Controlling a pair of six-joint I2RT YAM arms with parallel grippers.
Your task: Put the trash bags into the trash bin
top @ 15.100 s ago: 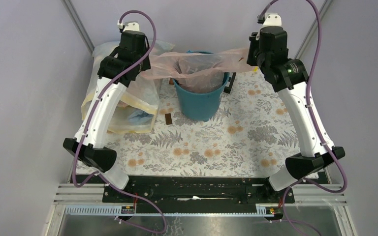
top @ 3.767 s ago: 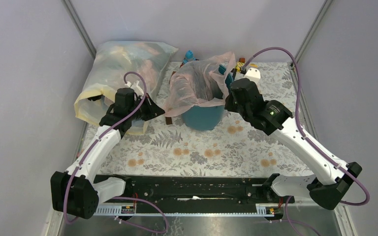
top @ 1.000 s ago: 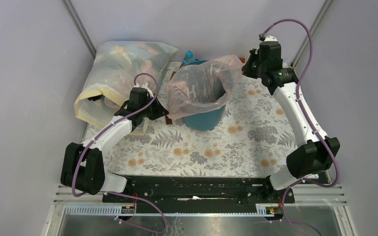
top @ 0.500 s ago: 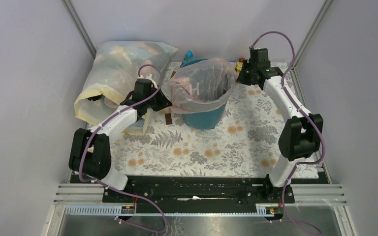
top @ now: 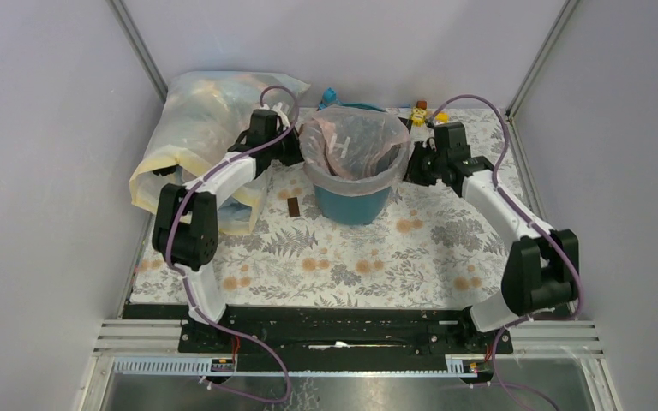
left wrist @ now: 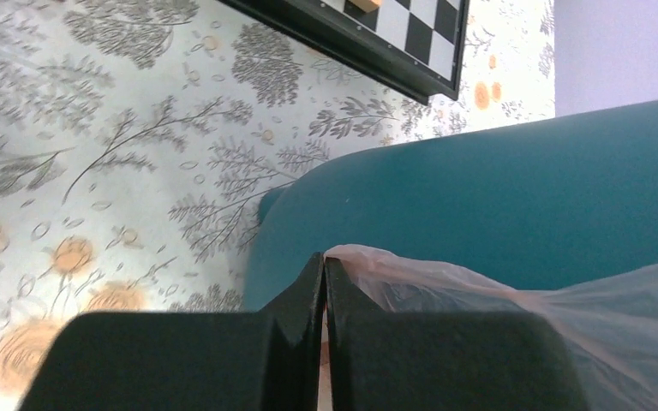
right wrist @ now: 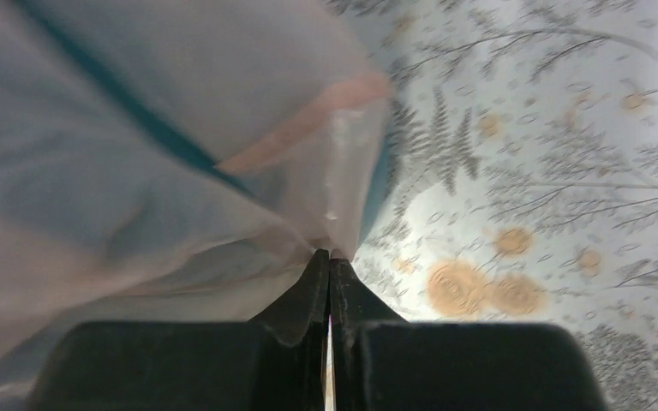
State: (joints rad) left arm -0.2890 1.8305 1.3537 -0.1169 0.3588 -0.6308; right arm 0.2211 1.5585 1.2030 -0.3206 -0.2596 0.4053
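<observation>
White arms (top: 223,175), purple cables (top: 480,98), black hands (left wrist: 324,262) (right wrist: 330,257)

Enclosure walls: a pale lilac back wall (top: 351,43) at 12 o'clock, a left wall (top: 43,171) at 9 o'clock and a right wall (top: 625,171) at 3 o'clock, all matte. A grey left strut (top: 137,43) slants up at 11 o'clock, and a right strut (top: 535,60) at 1 o'clock. The table cloth (top: 351,257) is pale, printed with grey ferns and orange flowers, and lies flat. At 6 o'clock a black mounting plate (top: 334,325) spans the near edge. Ribbed aluminium rails (top: 137,338) lie alongside it, with a grey metal sheet (top: 351,385) below. Light is even and shadows are soft.
</observation>
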